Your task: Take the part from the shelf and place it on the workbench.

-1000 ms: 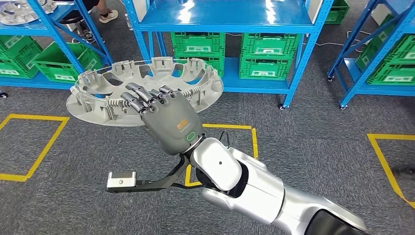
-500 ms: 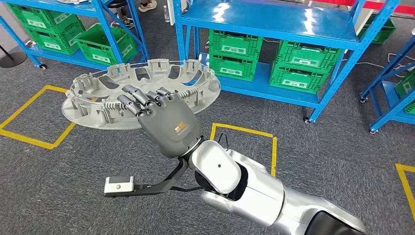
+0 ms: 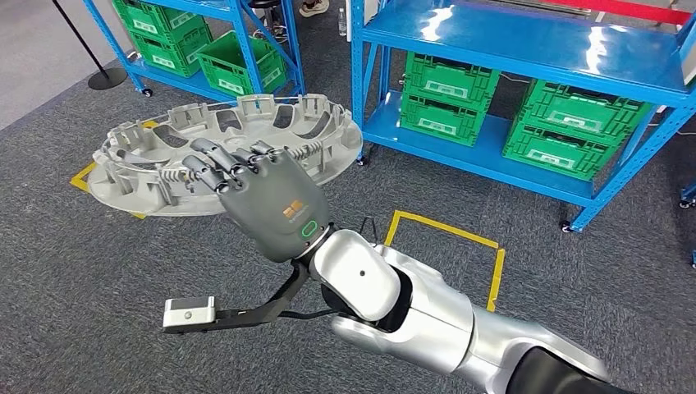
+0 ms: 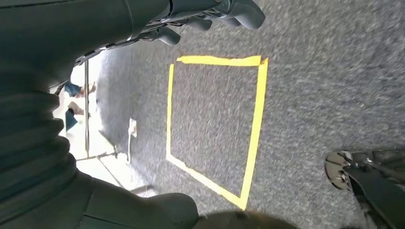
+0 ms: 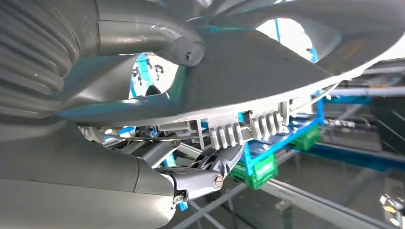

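— Swinging round, isn't it? Shelves and floor markings slide rightward across the head view, so the robot is turning while the part stays put against the arm.

— Right robot hand (image 3: 271,201) is clamped on the rim of the grey wheel-cover part (image 3: 164,168), fingers hooked over the ribbed edge, thumb beneath.

— And the part?

— Carried flat, spreading left and forward of that hand, above the carpet.

— The left robot hand (image 4: 210,14)?

— Hanging, fingers open, holding nothing. One part, no table in sight; blue shelf (image 3: 525,41) with four green crates behind.
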